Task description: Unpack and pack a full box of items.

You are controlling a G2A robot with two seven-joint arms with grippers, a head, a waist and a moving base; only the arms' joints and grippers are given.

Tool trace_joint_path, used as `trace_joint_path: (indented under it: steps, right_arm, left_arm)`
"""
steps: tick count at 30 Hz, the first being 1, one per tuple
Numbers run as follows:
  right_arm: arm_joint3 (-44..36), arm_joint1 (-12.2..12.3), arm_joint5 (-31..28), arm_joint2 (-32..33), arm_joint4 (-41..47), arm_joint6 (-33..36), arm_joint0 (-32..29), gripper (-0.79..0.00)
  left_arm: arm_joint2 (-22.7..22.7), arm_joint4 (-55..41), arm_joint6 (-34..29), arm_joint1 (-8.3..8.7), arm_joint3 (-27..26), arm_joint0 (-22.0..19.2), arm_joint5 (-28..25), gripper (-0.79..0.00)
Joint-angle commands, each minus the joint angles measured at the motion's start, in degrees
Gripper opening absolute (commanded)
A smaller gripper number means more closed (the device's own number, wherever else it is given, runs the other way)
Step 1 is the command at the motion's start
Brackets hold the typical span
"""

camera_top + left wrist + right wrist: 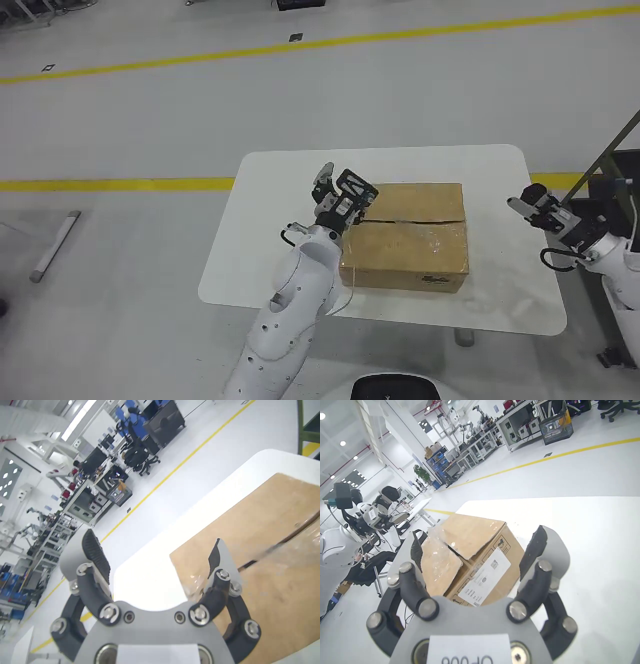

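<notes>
Box [405, 235] sits on the white table [250, 260], roughly mid-table and a bit toward the robot's edge, long side across. Plain brown cardboard. Top flaps are folded down but not flush, and a dark seam [272, 547] runs the length between them. Crinkled clear tape [437, 547] lies over the seam at the end. A white label [482, 580] is on the end face toward the right arm. Left gripper [338, 188] is at the box's left end with jaws spread and nothing in them. One finger [215, 555] is over the box top near the seam end, the other [96, 552] is past the box over the table. Can't tell whether it touches the cardboard. Right gripper [532, 202] is out at the table's right edge, well apart from the box and aimed at its labelled end, also spread and holding nothing. Tabletop is matte white with rounded corners and a few small specks [520, 523] near the box. Floor is pale glossy grey with yellow lines [110, 184], one passing under the table line and another farther out. A grey tube [55, 245] lies on the floor off to the left, and a dark rack [622, 175] stands at the right edge. The hall behind has workbenches [520, 427], office chairs [140, 457], a potted plant [421, 472] and another robot [367, 515].
</notes>
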Motion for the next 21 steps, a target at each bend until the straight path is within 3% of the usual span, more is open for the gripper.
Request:
trace_joint_path:
  steps: [1,5,11,14,21]
  right_arm:
    - [-1.0,-0.2,1.1,-0.8,2.1,0.0,-0.4,0.000]
    - [-3.2,-0.3,4.4,-3.1,13.3,5.2,-0.2,0.000]
    - [-6.4,-0.2,16.8,-7.3,31.9,22.1,2.4,0.000]
    - [-6.3,0.0,22.0,-10.3,33.7,30.6,4.8,0.000]
    - [-5.7,0.0,22.7,-10.7,33.1,31.3,5.5,0.000]
  left_arm:
    - [-3.0,0.3,-0.6,0.56,-2.3,3.1,-0.3,0.000]
    - [-6.5,1.4,-1.2,1.28,-4.8,6.6,-0.8,0.000]
    - [-8.2,1.8,-1.4,1.57,-6.0,8.0,-1.0,0.000]
    - [-8.2,1.8,-1.4,1.57,-6.0,8.0,-1.0,0.000]
    - [-8.2,1.8,-1.4,1.57,-6.0,8.0,-1.0,0.000]
